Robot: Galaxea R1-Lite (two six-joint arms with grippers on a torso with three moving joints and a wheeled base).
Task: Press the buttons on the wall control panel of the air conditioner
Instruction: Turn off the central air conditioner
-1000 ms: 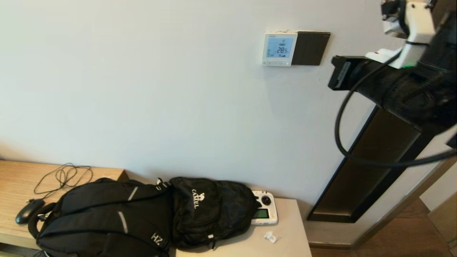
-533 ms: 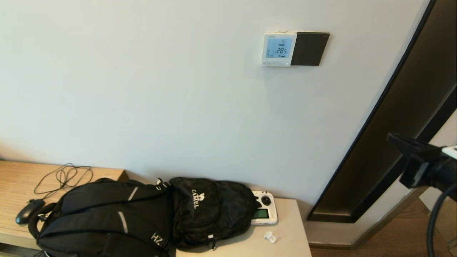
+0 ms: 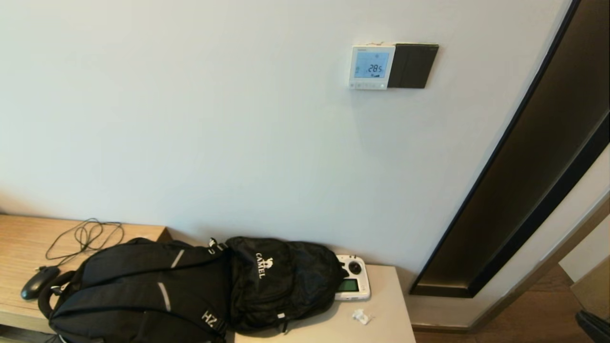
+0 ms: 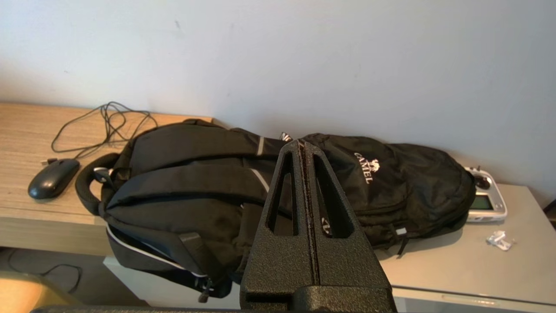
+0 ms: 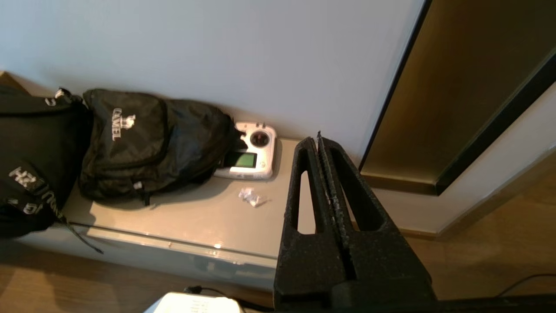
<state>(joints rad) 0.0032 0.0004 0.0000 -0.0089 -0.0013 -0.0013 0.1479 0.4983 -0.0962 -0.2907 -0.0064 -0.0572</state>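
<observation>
Right gripper point(image 5: 320, 143): pinched closed, empty, dropped from beside wall control panel point(image 3: 371, 67) to far below; buttons point(image 3: 368, 85) unattended, press apparently finished.

My fingers point(image 4: 323, 204) are rough, grainy black plastic — matt. The wall control panel point(image 3: 371, 66) looks smooth white plastic, the black panel point(image 3: 412, 65) beside it glossy. The backpack point(image 3: 143, 290) is black cloth — the desk point(image 3: 24, 238) grained wood.

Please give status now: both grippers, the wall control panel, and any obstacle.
Left gripper shut, low over the backpacks. Right gripper shut, low beside the cabinet. Wall control panel lit, untouched. Nothing before it.
</observation>
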